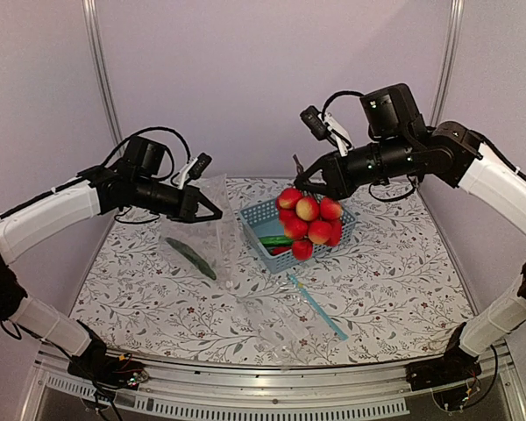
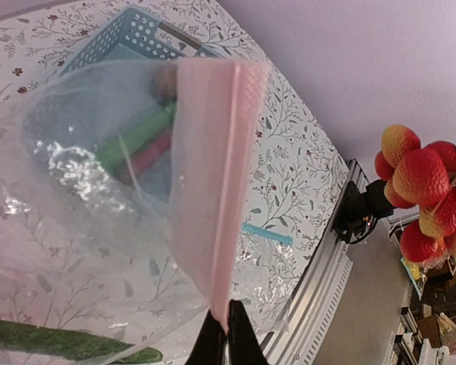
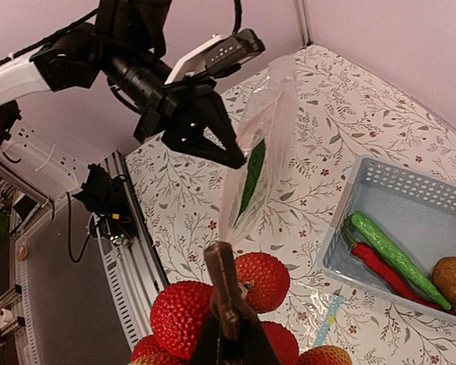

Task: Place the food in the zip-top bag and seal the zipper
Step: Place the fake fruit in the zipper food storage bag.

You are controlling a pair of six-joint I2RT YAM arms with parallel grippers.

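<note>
Zip-top bag (image 1: 212,230) hangs from its pink zipper (image 2: 213,190), which is pinched between the closed fingers of the left gripper (image 1: 215,213); its lower part slumps onto the table (image 1: 403,289). One green vegetable (image 1: 191,259) lies inside. The fruit bunch (image 1: 309,224) dangles above the blue basket (image 1: 256,239) from the right gripper (image 1: 296,184), whose jaws are clamped on the stem. Second green vegetable (image 3: 391,251), red chili (image 3: 380,270) and brown lump (image 3: 451,277) sit in the basket. A spare bag with a teal strip (image 1: 320,309) lies flat nearer the arm bases.

Risks, my judgement:
- The bag is held at one point only, so the mouth looks collapsed; I can't tell how far it gapes. The bunch is bulky, so it may catch on the strip and fold the film inward
- Any drag on the film could pull the strip out of the left fingers, and the bag would drop
- The bunch hangs from a thin stem, so a fast swing across could set it swaying, or it could slip out of the grip
- The limp film may sag shut once the fruit's weight lands in it
</note>
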